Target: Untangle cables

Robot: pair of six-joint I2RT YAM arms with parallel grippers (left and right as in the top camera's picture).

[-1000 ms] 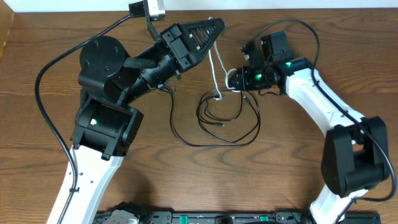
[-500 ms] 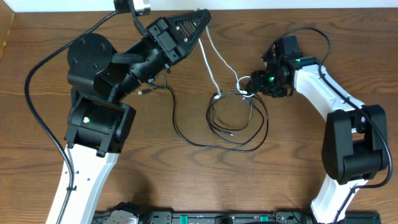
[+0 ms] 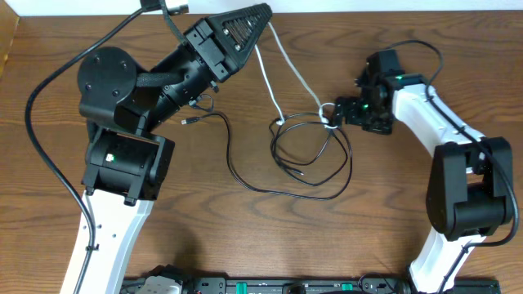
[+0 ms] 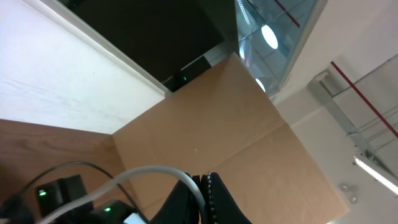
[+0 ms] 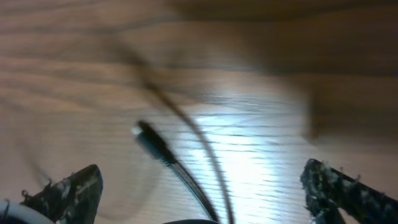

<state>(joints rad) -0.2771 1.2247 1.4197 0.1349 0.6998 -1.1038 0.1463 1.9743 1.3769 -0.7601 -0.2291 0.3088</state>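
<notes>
Right hand [image 3: 335,115] now wide open

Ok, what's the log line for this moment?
left gripper: shut on white cable | right gripper: open, holding nothing | black cable: looped on table

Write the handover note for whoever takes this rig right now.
Left gripper: shut on the white cable, up at the far edge of the table.
Right gripper: open, empty, beside the tangle.
Cables: the white cable runs down into the loops of the black cable mid-table.
Done: white stretched out from the tangle.
Left: free white from the black loops and lay the two apart.
</notes>
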